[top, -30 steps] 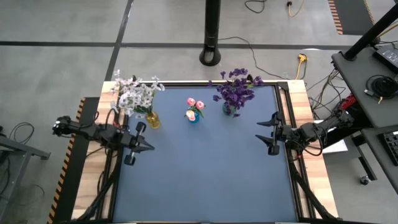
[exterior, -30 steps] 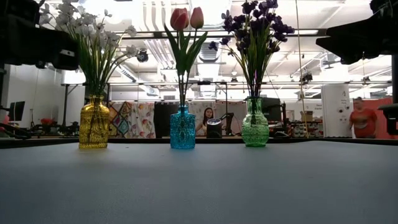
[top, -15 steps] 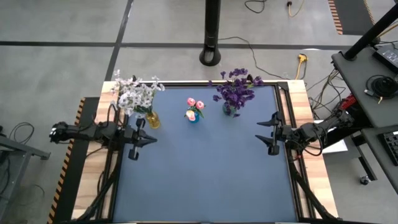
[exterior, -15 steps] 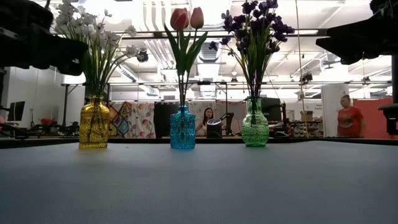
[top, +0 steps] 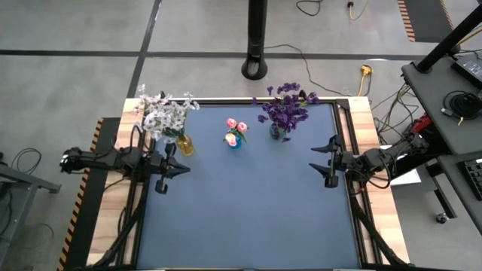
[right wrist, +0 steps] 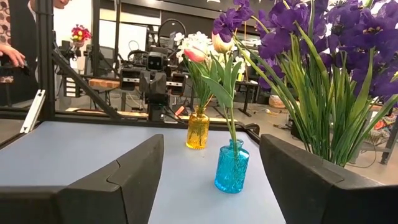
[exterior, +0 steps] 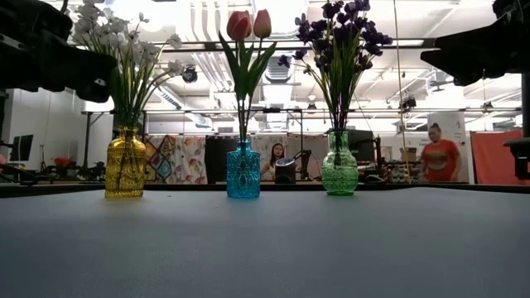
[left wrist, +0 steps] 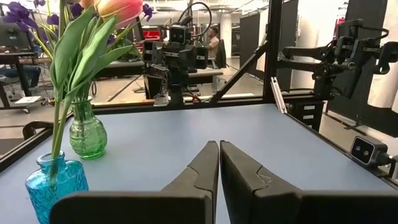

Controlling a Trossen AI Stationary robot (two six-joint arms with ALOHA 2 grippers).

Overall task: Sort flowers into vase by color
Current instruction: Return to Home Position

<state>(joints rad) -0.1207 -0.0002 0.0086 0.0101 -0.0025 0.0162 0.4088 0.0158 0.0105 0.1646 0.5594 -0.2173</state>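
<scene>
Three small vases stand in a row near the table's far edge. The yellow vase [top: 184,144] [exterior: 125,163] holds white-lavender sprigs [top: 162,111]. Pink tulips [top: 236,126] stand in the blue vase [top: 234,141] [exterior: 243,170], and dark purple blooms [top: 286,109] in the green vase [top: 279,133] [exterior: 339,163]. My left gripper [top: 181,168] [left wrist: 219,152] hovers shut near the table's left edge, just nearer than the yellow vase, pointing right. My right gripper [top: 316,160] [right wrist: 211,146] hovers open near the right edge, pointing left toward the vases.
The blue mat [top: 248,211] stretches bare from the vases to the near edge. A black frame rail [top: 343,120] runs along the table's sides. Beyond the far edge stands a black pole base [top: 256,68]. A person [exterior: 437,157] walks in the room behind.
My left gripper has shifted slightly toward the far edge and turned level, staying shut, then held still. The vases and flowers have not moved. The person in the background has walked leftward.
</scene>
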